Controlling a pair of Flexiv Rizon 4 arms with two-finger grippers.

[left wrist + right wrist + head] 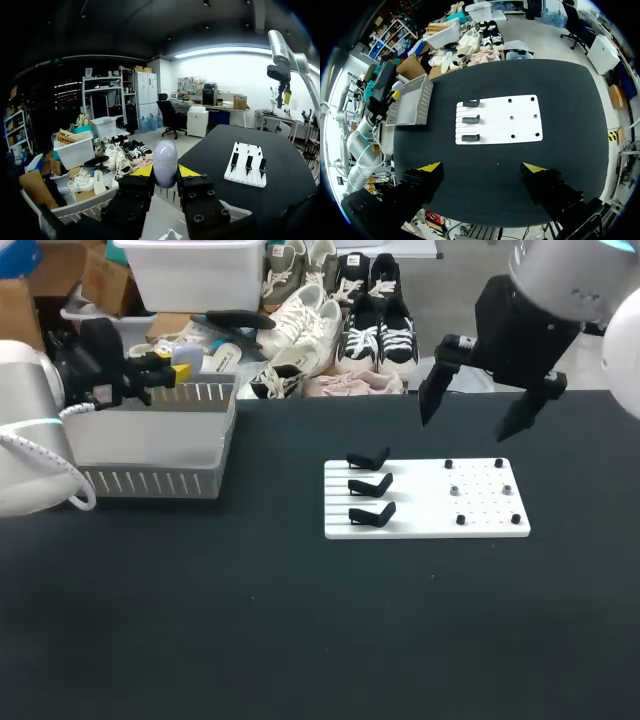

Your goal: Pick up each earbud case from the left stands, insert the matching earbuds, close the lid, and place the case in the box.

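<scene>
My left gripper [165,172] is pinched on the earbud case [165,159], a pale egg-shaped shell with its long axis running out along the yellow tips and its lid apparently shut. The box [75,204] sits under the gripper, so I judge the release to be mostly a matter of lowering (little sideways travel). My right gripper [481,168] hangs high over the white board [520,120] with its fingers spread wide, well apart from the box. The three black stands [370,485] are bare.
</scene>
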